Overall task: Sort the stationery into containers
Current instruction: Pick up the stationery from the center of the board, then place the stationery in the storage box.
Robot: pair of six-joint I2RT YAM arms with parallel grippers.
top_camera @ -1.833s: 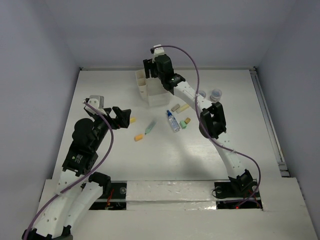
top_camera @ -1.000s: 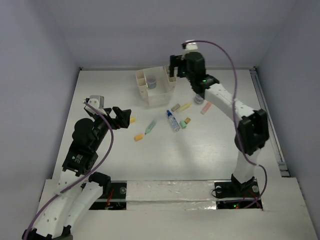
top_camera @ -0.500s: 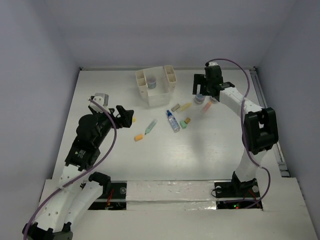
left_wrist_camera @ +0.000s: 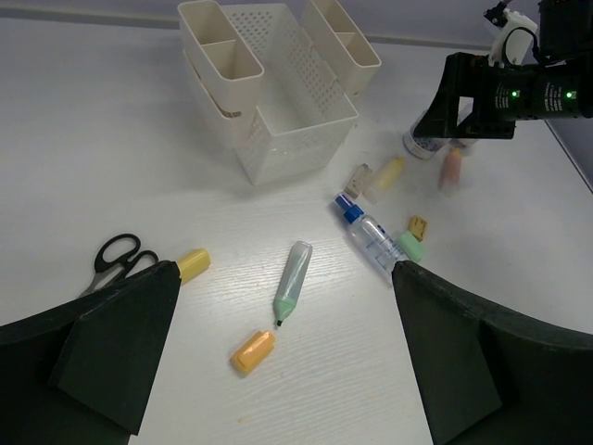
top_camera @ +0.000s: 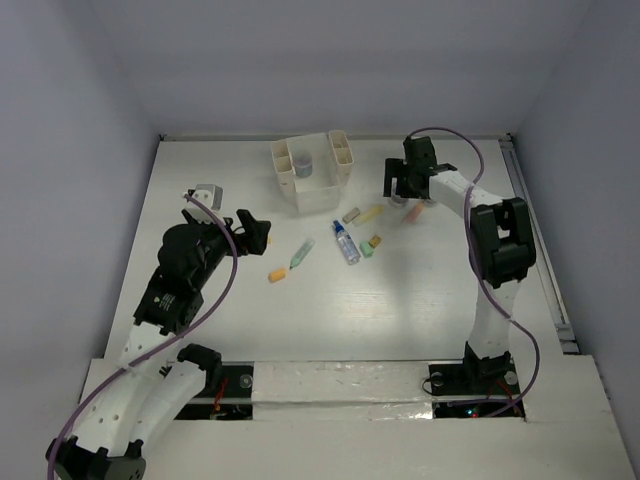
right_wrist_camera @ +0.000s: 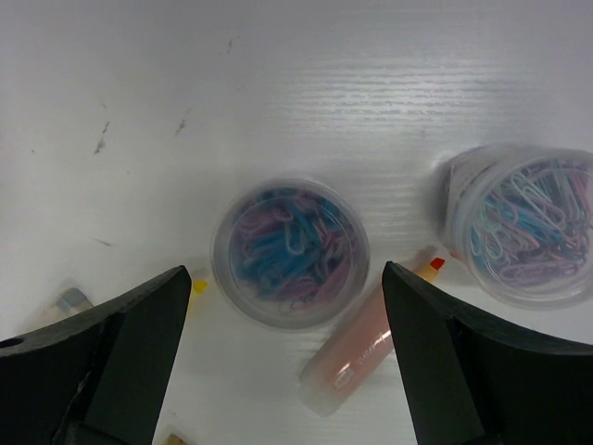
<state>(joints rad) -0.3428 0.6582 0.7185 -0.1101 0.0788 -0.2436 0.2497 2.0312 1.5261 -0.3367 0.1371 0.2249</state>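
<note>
I can see both arms from above. My left gripper [top_camera: 256, 230] hangs with its jaws spread wide and nothing between them, at about 8 o'clock from the cream organizer [top_camera: 320, 193]. The organizer stands toward 12 o'clock on the table [top_camera: 420, 300]. A round purple jar [top_camera: 305, 168] sits in the organizer's middle compartment; I cannot tell what the other compartments hold. Through the left wrist camera, the loose stationery lies on the table at roughly 5 to 6 o'clock from the organizer. There is a light green marker [left_wrist_camera: 292, 283] with an orange block [left_wrist_camera: 252, 351] just beside its tip at 7 o'clock. A yellow block [left_wrist_camera: 193, 265] lies at the marker's 9 o'clock, and black-handled scissors [left_wrist_camera: 116, 260] lie near that block, partly hidden behind my finger. The blue-capped bottle [left_wrist_camera: 366, 232] lies at the marker's 2 o'clock, with a green block [left_wrist_camera: 412, 248] just beside its base. My right gripper [right_wrist_camera: 283, 273] is at 3 o'clock from the organizer and points down at a slant. Its jaws are wide apart, 1 on each side of a clear jar of coloured paper clips [right_wrist_camera: 289, 252], and neither appears to touch it. A pink marker [right_wrist_camera: 361, 357] lies at this jar's 5 o'clock; I cannot tell whether they touch. A 2nd clip jar [right_wrist_camera: 523, 236] stands at its 3 o'clock, apart from it.
</note>
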